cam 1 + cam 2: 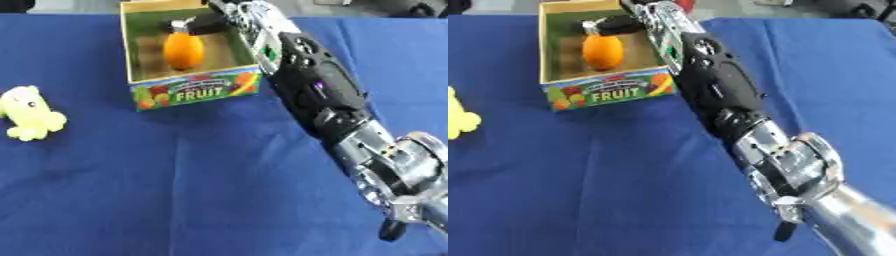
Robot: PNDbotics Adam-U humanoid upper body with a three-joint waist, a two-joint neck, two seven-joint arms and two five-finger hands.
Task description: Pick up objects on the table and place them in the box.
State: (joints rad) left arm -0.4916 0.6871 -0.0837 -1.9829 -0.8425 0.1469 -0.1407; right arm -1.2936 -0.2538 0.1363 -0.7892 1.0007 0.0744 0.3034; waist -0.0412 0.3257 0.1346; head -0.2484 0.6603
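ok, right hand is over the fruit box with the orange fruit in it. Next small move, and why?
Probably keep the right hand open and lift it straight up. The orange fruit already sits inside the fruit box, with the fingers at its top, so the placing looks done. A yellow plush toy on the blue tablecloth remains outside the box.

Table (175, 200) covering: blue cloth, matt, faint creases. Box (194, 91) near the far edge looks like printed cardboard, dull green and tan inside, front panel coloured with slight sheen; the orange fruit (184, 50) in it has a smooth, somewhat glossy skin, like plastic. Yellow toy (30, 113) at the left edge appears soft and matt, material uncertain; right arm (315, 85) shows glossy black plastic shells and bright polished metal joints.
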